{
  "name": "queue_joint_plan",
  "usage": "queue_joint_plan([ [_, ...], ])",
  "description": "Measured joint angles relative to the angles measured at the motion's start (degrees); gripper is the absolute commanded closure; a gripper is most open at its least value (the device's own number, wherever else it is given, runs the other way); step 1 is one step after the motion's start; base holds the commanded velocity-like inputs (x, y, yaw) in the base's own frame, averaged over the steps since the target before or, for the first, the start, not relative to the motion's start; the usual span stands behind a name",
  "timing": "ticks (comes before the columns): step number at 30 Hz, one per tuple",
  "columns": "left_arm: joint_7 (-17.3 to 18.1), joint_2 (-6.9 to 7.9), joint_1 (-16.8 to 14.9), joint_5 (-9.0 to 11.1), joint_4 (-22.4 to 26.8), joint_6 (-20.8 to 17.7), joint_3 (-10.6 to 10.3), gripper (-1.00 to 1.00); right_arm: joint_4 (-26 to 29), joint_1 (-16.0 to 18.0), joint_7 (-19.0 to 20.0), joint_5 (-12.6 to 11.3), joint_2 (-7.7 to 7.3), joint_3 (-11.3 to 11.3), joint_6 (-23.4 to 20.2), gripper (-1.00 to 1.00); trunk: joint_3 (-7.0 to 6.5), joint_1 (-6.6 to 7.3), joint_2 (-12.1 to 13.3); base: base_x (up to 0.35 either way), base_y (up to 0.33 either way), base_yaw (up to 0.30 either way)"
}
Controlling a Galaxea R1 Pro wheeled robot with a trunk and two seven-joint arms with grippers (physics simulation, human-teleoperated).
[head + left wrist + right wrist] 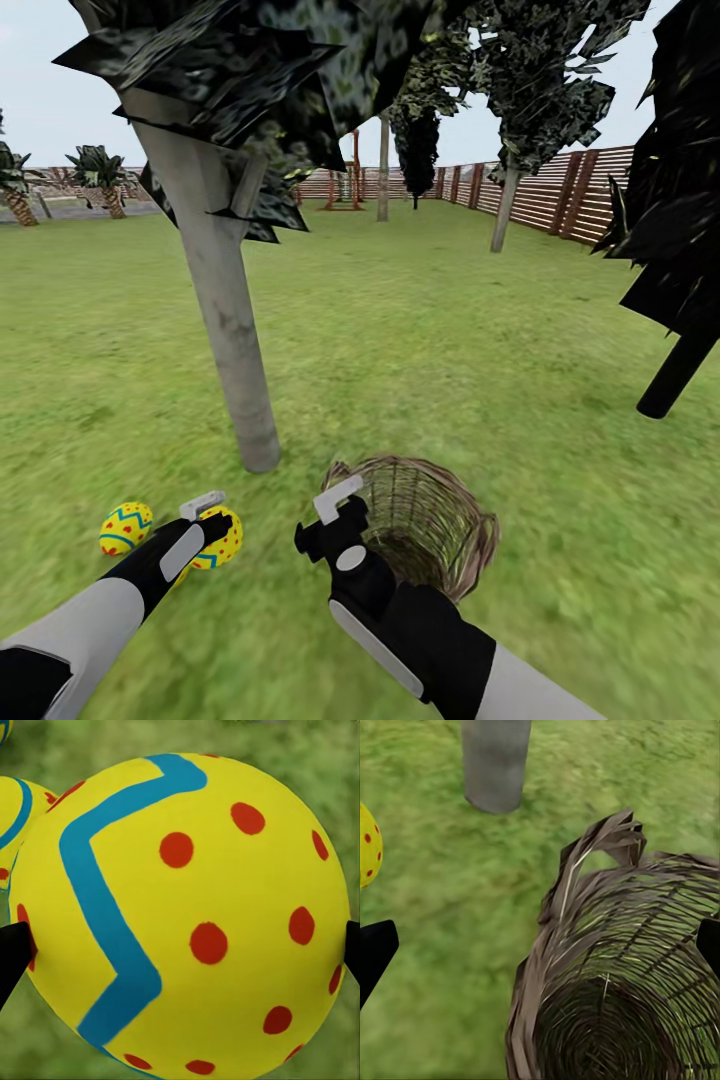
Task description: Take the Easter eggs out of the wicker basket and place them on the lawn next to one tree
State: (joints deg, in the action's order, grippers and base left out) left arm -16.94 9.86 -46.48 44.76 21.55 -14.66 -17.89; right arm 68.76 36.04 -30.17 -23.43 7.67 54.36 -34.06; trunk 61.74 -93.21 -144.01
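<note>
Now my left gripper [212,512] pinches a bright yellow, blue-zigzagged Easter egg [180,915] just above the grass, near the pale grey tree trunk [225,320]; my right gripper [338,500] hangs spread over the woven wicker basket [615,997].

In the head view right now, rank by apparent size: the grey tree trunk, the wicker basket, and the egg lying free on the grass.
1. grey tree trunk
2. wicker basket, though it sits nearer the camera
3. free egg
</note>
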Motion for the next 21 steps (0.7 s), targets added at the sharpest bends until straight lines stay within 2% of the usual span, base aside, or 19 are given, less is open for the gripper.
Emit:
queue_joint_plan([
  [5, 0.0, -0.06, 0.0, 0.0, 0.0, 0.0, 0.0, 1.00, 0.0, 0.0, -0.1, 0.0, 0.07, 0.1, 0.0, -1.00, 0.00, 0.00, 0.0, 0.004, -0.005, 0.002],
  [7, 0.0, -0.08, 0.0, 0.0, 0.0, 0.0, 0.0, 1.00, 1.1, 0.0, -0.2, 0.0, 0.01, 0.0, 0.0, -1.00, 0.44, -0.06, 0.0, 0.000, 0.000, 0.000],
  [10, 0.0, -0.09, 0.0, 0.0, 0.0, 0.0, 0.0, 1.00, 4.6, -0.3, -0.4, 0.1, -0.18, 0.0, -0.1, -1.00, 1.10, -0.13, -0.1, 0.000, 0.000, 0.000],
  [12, 0.0, -0.03, 0.0, 0.0, 0.0, 0.0, 0.0, 1.00, 11.6, -2.8, -0.7, 0.6, -0.43, -0.3, -0.7, -1.00, 1.54, -0.18, -0.1, 0.000, 0.000, 0.000],
  [15, 0.0, -0.01, 0.0, 0.1, 0.0, -0.1, 0.0, 1.00, 18.6, -4.7, -0.8, 0.8, -0.67, -0.8, -2.3, -1.00, 2.21, -0.26, -0.1, 0.000, 0.000, 0.000],
  [18, 0.0, 0.00, 0.0, 0.1, 0.0, -0.1, 0.0, 1.00, 21.2, -5.7, -0.9, 0.9, -0.79, -2.0, -3.4, -1.00, 2.88, -0.34, -0.2, 0.000, 0.000, 0.000],
  [21, 0.0, 0.04, 0.0, 0.2, 0.1, -0.1, 0.0, 1.00, 21.8, -6.0, -0.9, 1.0, -0.88, -2.3, -3.7, -1.00, 3.54, -0.42, -0.2, 0.000, 0.000, 0.000],
])
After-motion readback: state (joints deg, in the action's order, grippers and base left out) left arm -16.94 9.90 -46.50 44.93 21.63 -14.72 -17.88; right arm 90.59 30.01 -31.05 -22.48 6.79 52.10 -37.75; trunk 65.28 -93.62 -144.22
